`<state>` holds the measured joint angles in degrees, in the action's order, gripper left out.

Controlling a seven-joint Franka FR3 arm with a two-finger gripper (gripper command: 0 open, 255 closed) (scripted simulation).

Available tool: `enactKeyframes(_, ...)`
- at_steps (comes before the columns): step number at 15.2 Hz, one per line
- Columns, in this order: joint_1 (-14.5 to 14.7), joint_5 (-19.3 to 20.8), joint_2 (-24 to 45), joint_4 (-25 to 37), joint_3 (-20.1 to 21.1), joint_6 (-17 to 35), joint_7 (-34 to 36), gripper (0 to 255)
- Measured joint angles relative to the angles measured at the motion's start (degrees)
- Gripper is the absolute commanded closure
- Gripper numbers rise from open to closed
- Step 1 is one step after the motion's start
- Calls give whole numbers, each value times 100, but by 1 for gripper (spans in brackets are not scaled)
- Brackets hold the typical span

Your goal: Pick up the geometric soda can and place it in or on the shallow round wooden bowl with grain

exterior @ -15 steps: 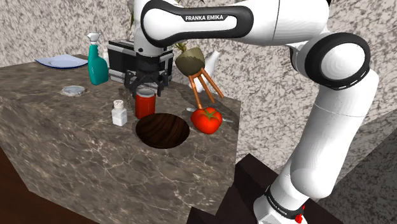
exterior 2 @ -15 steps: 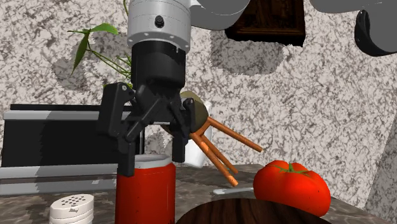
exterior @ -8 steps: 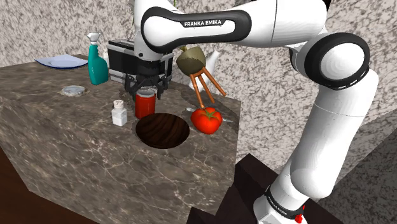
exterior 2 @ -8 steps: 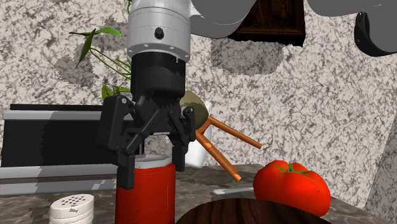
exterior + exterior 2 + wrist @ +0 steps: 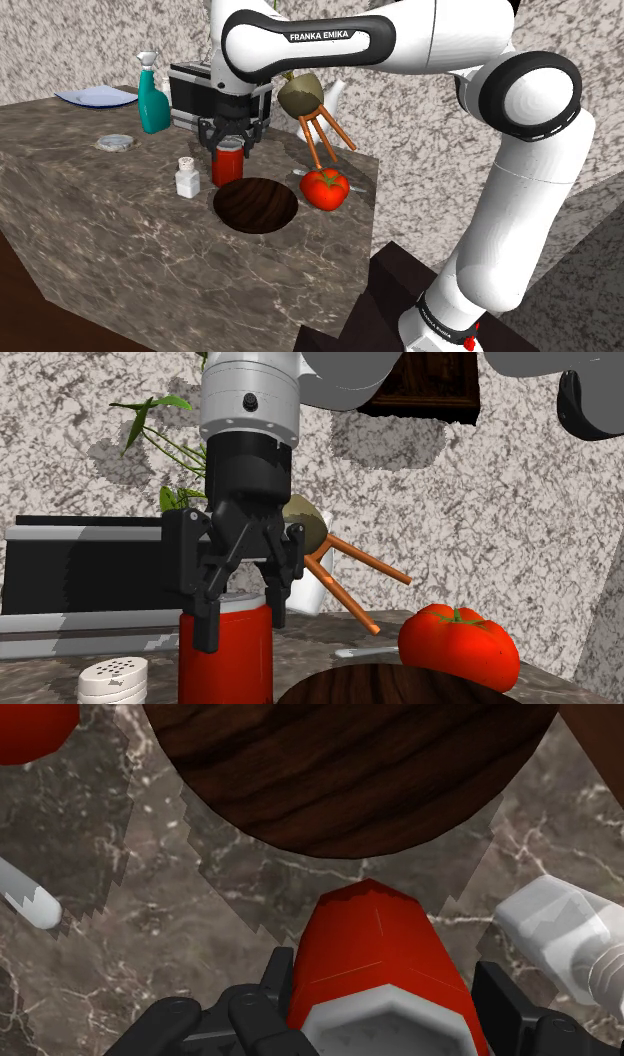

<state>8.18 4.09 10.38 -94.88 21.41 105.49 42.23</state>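
The red soda can (image 5: 228,166) with a grey faceted top stands upright on the marble counter, just behind the dark wooden bowl (image 5: 256,205). My black gripper (image 5: 229,146) has come down over the can from above and is shut on it. In the second exterior view the fingers (image 5: 205,614) press against both sides of the can (image 5: 225,662). Seen from the wrist, the can (image 5: 375,959) sits between the two fingers, and the grained bowl (image 5: 350,764) lies just beyond it.
A white salt shaker (image 5: 186,178) stands close beside the can, and a tomato (image 5: 325,188) lies beside the bowl near the counter's edge. Behind are a black appliance (image 5: 190,95), a teal spray bottle (image 5: 153,100), a tilted pot on orange legs (image 5: 310,115) and a small dish (image 5: 115,143).
The gripper has sunk lower around the can, and its fingers, wide apart before, have closed onto the can's sides. The can has not moved.
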Motion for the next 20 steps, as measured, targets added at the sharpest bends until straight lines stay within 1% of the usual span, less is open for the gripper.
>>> enactKeyframes(4,1,-1,1,1,1,-2,0,255)
enactKeyframes(6,0,-5,2,78,1,-90,-5,255)
enactKeyframes(16,35,-1,27,854,19,-844,-5,255)
enactKeyframes(20,75,37,133,1301,31,-1191,17,255)
